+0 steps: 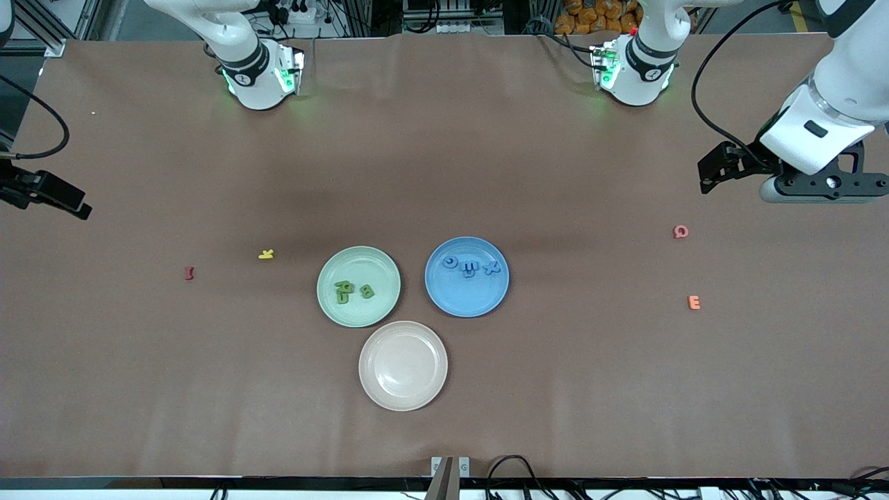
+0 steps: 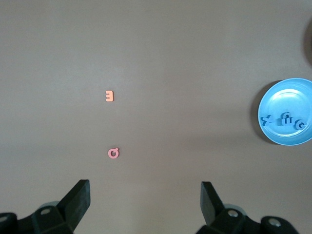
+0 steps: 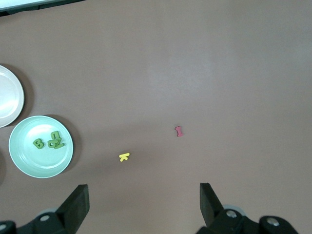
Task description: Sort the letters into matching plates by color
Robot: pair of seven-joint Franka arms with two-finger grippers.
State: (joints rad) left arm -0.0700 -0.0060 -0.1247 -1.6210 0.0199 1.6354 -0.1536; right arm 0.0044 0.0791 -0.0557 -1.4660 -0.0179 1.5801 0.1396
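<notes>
1. My left hand [image 2: 145, 202] hangs open at the front view's right edge, above the pink letter [image 1: 680, 231].
2. My right hand [image 3: 144, 204] waits open at the left edge.
3. Green letters [image 1: 353, 290] lie in the mint plate [image 1: 328, 305], blue letters [image 1: 471, 266] in the blue plate [image 1: 467, 300], both mid-frame.

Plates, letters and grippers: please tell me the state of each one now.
green plate: holds the green letters.
blue plate: holds the blue letters.
beige-pink plate: empty.
yellow letter, dark red letter: loose on the table, toward the right arm's end.
pink letter, orange letter: loose, toward the left arm's end.
left gripper: open, empty, waiting.
right gripper: open, empty, waiting.
</notes>
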